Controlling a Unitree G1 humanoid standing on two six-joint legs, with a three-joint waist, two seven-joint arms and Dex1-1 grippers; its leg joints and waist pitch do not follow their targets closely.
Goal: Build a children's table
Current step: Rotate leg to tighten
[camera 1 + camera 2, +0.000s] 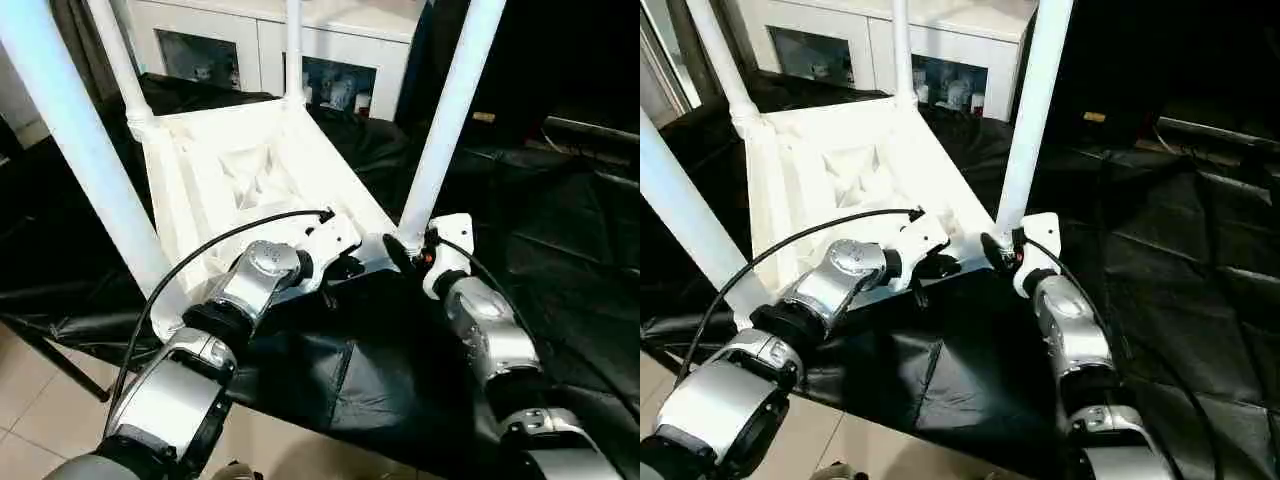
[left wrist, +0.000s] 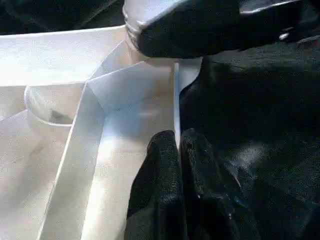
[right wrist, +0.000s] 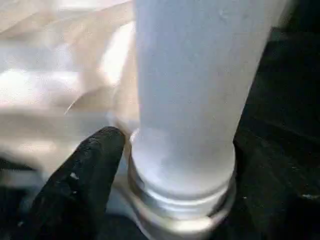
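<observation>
four legs [image 1: 447, 120] cropped at top

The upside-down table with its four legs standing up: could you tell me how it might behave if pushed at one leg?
The table looks like rigid, probably light plastic, so it would likely slide on the smooth black sheet. Pushing high on a leg could tip it.

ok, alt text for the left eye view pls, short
An upturned white children's table lies on a black-covered surface, all four legs standing up from its corner sockets. The left pincer is shut at the tabletop's near edge, while the right pincer sits at the base of the near right leg.
</observation>
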